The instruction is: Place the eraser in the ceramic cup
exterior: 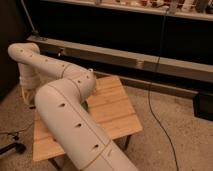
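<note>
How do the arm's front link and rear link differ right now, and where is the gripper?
The front link looks thick and fills the foreground, covering the left part of the wooden table. The rear link looks slimmer and lies farther back. The front link rises from the bottom edge toward the elbow, while the rear link comes in from the upper left. Both are cream-white with small dark holes. The gripper is partly in view at the left.

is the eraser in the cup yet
Cannot tell. The arm covers most of the table; no eraser or cup shows, only a green sliver at the arm's edge.
</note>
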